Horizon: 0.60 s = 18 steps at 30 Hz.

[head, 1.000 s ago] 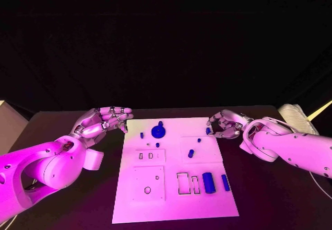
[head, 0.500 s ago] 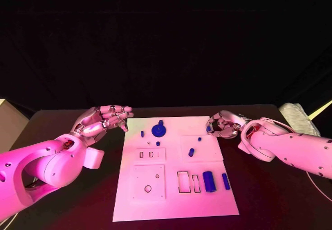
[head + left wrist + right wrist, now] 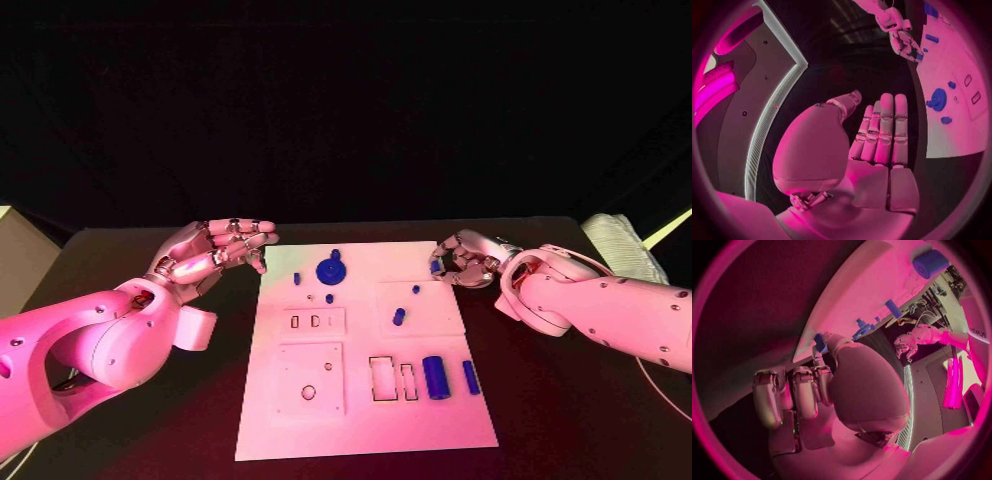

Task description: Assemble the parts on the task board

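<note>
The white task board lies in the middle of the black table. On it are a round blue gear, a few small blue pegs, a thick blue cylinder and a slim blue bar. My right hand hovers at the board's far right corner and pinches a small blue part, which the right wrist view shows at its fingertips. My left hand is off the board's far left corner, with its fingers side by side and nothing in them.
The board has two small slots, two rectangular cutouts and an oval hole. A pale ribbed object sits at the table's far right, and a beige box at its left edge.
Hardly anything has changed. Both hands stay where they were, and the right hand still pinches the small blue part.
</note>
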Available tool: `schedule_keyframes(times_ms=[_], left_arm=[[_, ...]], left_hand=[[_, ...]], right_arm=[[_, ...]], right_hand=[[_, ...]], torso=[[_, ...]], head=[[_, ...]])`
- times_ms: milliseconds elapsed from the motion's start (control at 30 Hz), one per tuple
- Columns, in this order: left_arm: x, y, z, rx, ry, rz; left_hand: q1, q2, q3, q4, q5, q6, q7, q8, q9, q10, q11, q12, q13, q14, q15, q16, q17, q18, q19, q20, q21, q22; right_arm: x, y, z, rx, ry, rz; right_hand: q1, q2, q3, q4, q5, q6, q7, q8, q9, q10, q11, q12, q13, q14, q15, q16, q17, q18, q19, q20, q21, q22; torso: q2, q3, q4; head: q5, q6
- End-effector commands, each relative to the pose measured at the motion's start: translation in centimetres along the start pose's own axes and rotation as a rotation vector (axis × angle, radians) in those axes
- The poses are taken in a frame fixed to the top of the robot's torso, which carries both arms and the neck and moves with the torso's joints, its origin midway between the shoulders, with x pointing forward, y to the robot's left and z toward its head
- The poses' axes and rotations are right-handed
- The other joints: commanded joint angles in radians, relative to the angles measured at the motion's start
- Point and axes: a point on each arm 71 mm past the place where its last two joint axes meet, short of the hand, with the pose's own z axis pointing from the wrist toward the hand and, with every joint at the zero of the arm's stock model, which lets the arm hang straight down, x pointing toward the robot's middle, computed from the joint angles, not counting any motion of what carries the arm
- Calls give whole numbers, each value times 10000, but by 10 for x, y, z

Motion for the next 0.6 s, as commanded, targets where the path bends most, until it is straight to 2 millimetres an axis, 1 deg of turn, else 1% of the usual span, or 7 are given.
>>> schedule_keyframes(times_ms=[33, 67, 200, 300, 400, 533, 600], left_arm=[[2, -1, 0, 71, 186, -49], [2, -1, 0, 67, 186, -49], [2, -1, 0, 57, 187, -49], [2, -1, 0, 54, 185, -48], [2, -1, 0, 52, 186, -49], [1, -1, 0, 51, 183, -47], [1, -1, 0, 48, 175, -43]], left_hand=[[-56, 57, 70, 2, -34, -53, 17, -67, 9, -67, 0, -39, 17, -49, -8, 31, -9, 45, -62, 19, 37, 9], [-56, 57, 70, 2, -34, -53, 17, -67, 9, -67, 0, -39, 17, -49, -8, 31, -9, 45, -62, 19, 37, 9], [-73, 59, 73, 3, -34, -56, 20, -67, 13, -70, 3, -39, 18, -54, -5, 32, -14, 45, -78, 22, 48, 15], [-73, 59, 73, 3, -34, -56, 20, -67, 13, -70, 3, -39, 18, -54, -5, 32, -14, 45, -78, 22, 48, 15], [-73, 59, 73, 3, -34, -56, 20, -67, 13, -70, 3, -39, 18, -54, -5, 32, -14, 45, -78, 22, 48, 15], [-73, 59, 73, 3, -34, -56, 20, -67, 13, -70, 3, -39, 18, -54, -5, 32, -14, 45, -78, 22, 48, 15], [-73, 59, 73, 3, -34, -56, 20, -67, 13, -70, 3, -39, 18, -54, -5, 32, -14, 45, -78, 22, 48, 15]], right_arm=[[2, 1, 0, -78, 20, -148], [1, 1, 0, -96, -37, -151], [0, 2, 0, -139, -355, -164], [-2, 3, 0, -157, -672, -164], [-4, 5, 0, -113, -1064, -138], [-6, 7, 0, 23, -1455, -97], [-9, 11, 0, 179, -1642, -31]], right_hand=[[-40, 137, 162, -33, -106, 253, -75, 132, 51, 328, -147, 65, 1912, 1057, -135, 58, 2635, -67, 1047, -107, 46, 2634], [-44, 179, 227, -58, -127, 406, -147, 228, 89, 357, -206, 93, 1937, 1057, -192, 58, 2635, -67, 1047, -151, 46, 2634], [-95, 265, 360, -118, -170, 702, -287, 450, 182, 406, -329, 137, 1977, 1057, -317, 58, 2635, -67, 1047, -268, 46, 2634], [-184, 314, 422, -156, -293, 864, -393, 629, 264, 441, -419, 165, 2004, 1057, -419, 58, 2635, -67, 1047, -365, 46, 2634], [-247, 347, 449, -168, -370, 925, -443, 726, 310, 471, -465, 192, 2030, 1057, -470, 58, 2635, -67, 1047, -416, 46, 2634], [-258, 349, 451, -168, -373, 925, -445, 733, 314, 483, -472, 204, 2041, 1057, -475, 58, 2635, -67, 1047, -422, 46, 2634], [-339, 342, 444, -145, -388, 905, -448, 752, 323, 491, -484, 208, 2045, 1057, -482, 58, 2635, -67, 1047, -441, 46, 2634]], torso=[[2, 1, -12], [1, 2, -12], [0, 1, -6], [-5, 1, -1], [-7, -1, -2], [-15, 3, -14], [-32, -1, -24]], head=[[17, -17], [16, -17], [-10, -20], [-5, -20], [-8, -21], [6, -18], [2, -10]])
